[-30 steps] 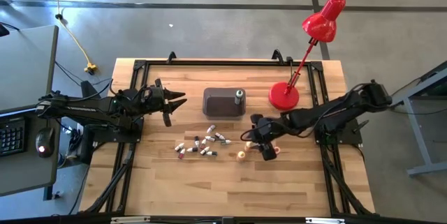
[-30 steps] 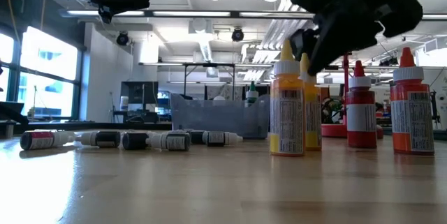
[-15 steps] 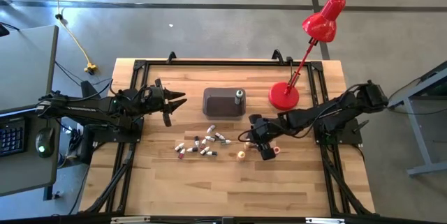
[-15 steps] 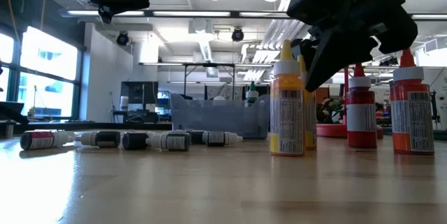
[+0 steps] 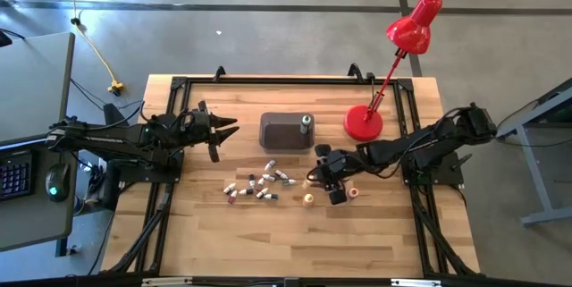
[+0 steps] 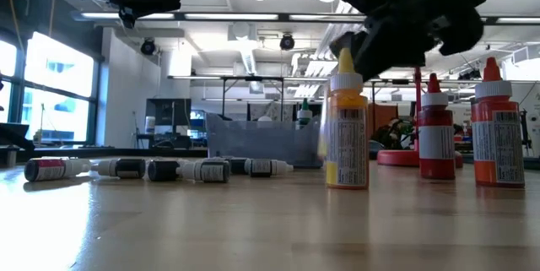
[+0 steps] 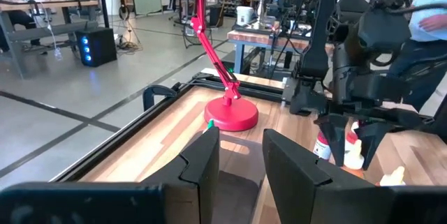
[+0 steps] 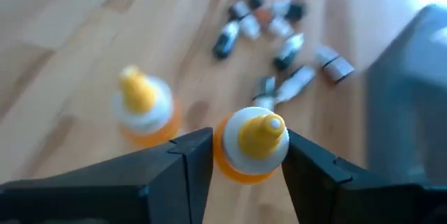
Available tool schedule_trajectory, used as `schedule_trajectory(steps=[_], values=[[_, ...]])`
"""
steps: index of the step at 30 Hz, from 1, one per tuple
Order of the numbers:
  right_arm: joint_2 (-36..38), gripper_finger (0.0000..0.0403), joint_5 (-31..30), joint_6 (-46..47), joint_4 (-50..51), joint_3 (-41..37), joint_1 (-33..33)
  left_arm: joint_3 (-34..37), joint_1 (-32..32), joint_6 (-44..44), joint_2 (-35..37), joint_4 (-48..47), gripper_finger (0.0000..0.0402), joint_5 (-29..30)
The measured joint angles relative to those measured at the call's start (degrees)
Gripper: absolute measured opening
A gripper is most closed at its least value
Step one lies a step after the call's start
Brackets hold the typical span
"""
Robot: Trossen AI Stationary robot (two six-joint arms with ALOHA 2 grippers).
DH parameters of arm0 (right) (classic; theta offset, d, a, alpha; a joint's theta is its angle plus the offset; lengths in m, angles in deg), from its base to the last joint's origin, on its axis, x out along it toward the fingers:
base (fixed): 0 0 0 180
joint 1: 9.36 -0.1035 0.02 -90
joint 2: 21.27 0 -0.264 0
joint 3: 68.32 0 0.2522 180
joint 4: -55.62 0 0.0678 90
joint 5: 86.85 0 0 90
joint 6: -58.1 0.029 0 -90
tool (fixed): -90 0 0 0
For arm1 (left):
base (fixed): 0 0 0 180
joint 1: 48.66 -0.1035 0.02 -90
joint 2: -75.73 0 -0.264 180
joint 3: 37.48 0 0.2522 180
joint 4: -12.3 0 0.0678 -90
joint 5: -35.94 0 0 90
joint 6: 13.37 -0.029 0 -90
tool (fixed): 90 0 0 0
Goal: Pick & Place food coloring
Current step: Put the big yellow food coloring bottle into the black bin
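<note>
Food coloring is spread over the table's middle: several slim vials [image 5: 259, 184] lie on their sides, and stubby bottles stand to their right. Two are yellow-capped. My right gripper [image 5: 315, 182] is shut on one yellow bottle [image 8: 255, 137]. The other yellow bottle [image 5: 308, 199] stands free just nearer. Two red bottles [image 6: 436, 136] stand to the right. Far left, my left gripper [image 5: 234, 128] hangs open above the table and holds nothing. My right gripper pinches the yellow-capped bottle between its two fingers. They lie on opposite sides of the white shoulder [image 8: 223, 158], just under the cap. The fingers slant down from the table's right. The bottle stands upright; the free yellow bottle hides its base in the low view.
A dark grey bin [image 5: 284, 131] stands behind the vials, with a green-topped bottle [image 5: 306, 122] at its right end. The red desk lamp's base [image 5: 364, 123] sits at the far right. Bare wood lies toward the near edge.
My right gripper has tipped further down, and its fingertips have swung a little toward the table's left, around the rear yellow bottle. In the low view that bottle has shifted from right of the front yellow bottle to behind its left side.
</note>
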Motion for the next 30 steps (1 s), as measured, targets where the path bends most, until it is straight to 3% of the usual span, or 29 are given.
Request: schedule_trajectory(steps=[7, 16, 18, 23, 30], values=[[0.43, 0.014, -12.48, -6.9, -4.0, 0.01, 2.38, 0.0, 0.0, 0.0, 0.01, 0.0, 0.0111, 0.0], [8.73, 0.0097, -13.97, -11.38, -7.04, 0.01, 7.06, 0.0, 0.0, 0.0, 0.01, 0.0, 0.0111, 0.0], [10.59, 0.0084, -11.79, -10.88, -5.79, 0.03, 8.57, 0.0, 0.01, 0.0, 0.0, 0.0, 0.0111, 0.0], [10.71, 0.0068, 3.85, -5.95, -3.85, 0.05, 11.27, 0.0, 0.02, 0.0, 0.01, 0.0, 0.0111, 0.0], [4.86, 0.0099, 4.66, -7.38, -4.78, 0.05, 11.35, 0.0, 0.02, 0.0, 0.01, -0.01, 0.0111, 0.0]])
